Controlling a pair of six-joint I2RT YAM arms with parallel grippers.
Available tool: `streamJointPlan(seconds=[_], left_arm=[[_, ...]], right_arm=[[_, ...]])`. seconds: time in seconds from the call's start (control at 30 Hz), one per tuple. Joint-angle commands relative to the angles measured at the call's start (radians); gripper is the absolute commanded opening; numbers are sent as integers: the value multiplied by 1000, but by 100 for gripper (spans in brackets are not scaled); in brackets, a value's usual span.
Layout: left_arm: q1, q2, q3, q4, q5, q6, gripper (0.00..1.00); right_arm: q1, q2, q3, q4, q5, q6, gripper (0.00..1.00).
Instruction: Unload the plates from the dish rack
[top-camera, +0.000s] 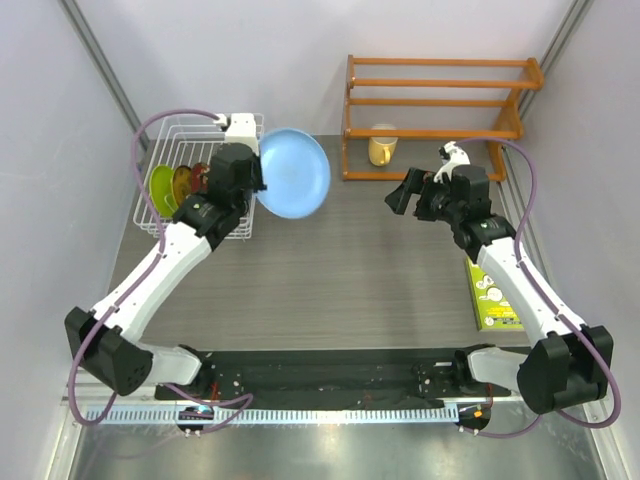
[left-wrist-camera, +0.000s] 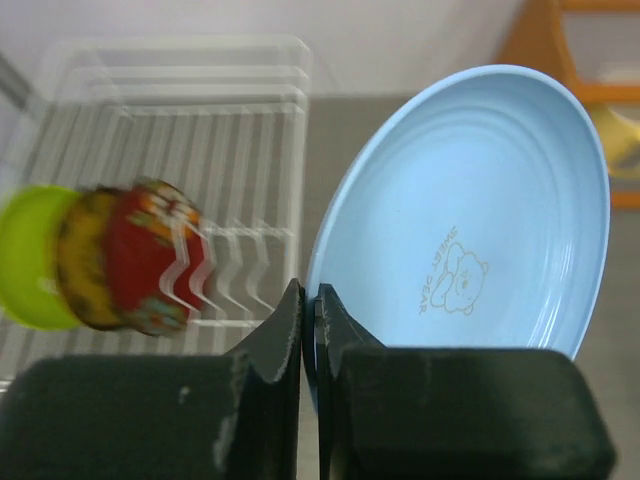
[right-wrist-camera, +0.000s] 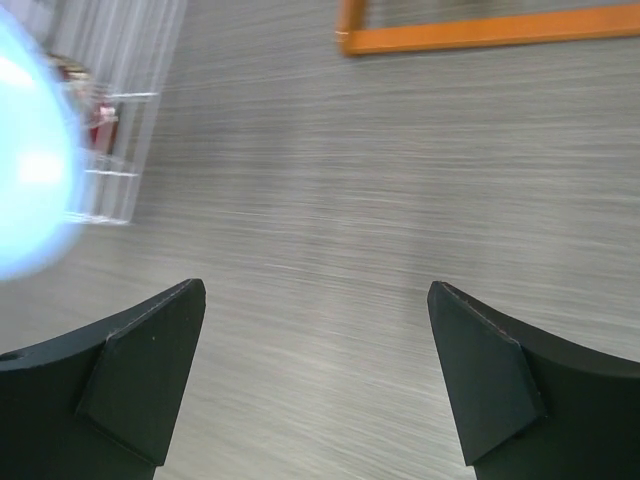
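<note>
Plates first: I count four. The big light blue plate is out of the dish rack, held on edge in the air over the counter just beside the rack's right side. The left hand is pinched tight on its rim. The bit of rim inside the grip is hidden behind the black fingers in the left wrist view, though you can read a small bear print on the plate's face. The other three stand side by side in the left part of the rack: the lime green plate is furthest left, then the yellow-orange plate, then the dark red plate. From above, the left arm covers part of them, and in the left wrist view they're smeared with blur, so the patterns are hard to make out. The right hand hangs over the counter well to the right of the blue plate, with its fingers spread wide and nothing between them. Its own camera only catches the blue plate as a washed-out blob cut off at the left edge. There's also one orange wooden shelf at the back with one pale yellow mug in it. One green box lies flat near the right edge, partly covered by the right arm.
</note>
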Motion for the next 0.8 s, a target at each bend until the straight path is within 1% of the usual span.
streamJointPlan(seconds=[0.0,0.07,0.13,0.17,0.27,0.4,0.47,0.5,0.53,0.57,0.67,0.77], left_arm=[[0,30,-107,-12,313,-266,0],[0,41,-131,24,382,-305,0],[0,45,-160,51,422,-351,0],[0,48,-166,74,451,-363,0],[0,47,-187,120,479,-400,0],[0,53,-197,156,521,-422,0],[0,61,-198,173,534,-432,0],[0,65,-203,182,532,-437,0],[0,67,-204,188,572,-442,0],[0,67,-207,209,581,-449,0],[-1,64,-232,248,620,-465,0],[-1,58,-261,300,661,-483,0]], right_arm=[[2,-6,-19,167,-222,147,98],[2,-9,-53,244,-282,184,98],[2,-10,-86,315,-303,230,98],[2,-7,-94,329,-317,242,98],[2,3,-116,349,-332,264,98],[4,25,-143,390,-389,288,97],[8,31,-156,413,-402,307,96],[11,45,-159,418,-406,307,94],[14,52,-157,416,-409,307,93],[19,62,-157,413,-411,308,92],[25,94,-162,433,-426,310,83],[27,125,-171,484,-461,331,60]])
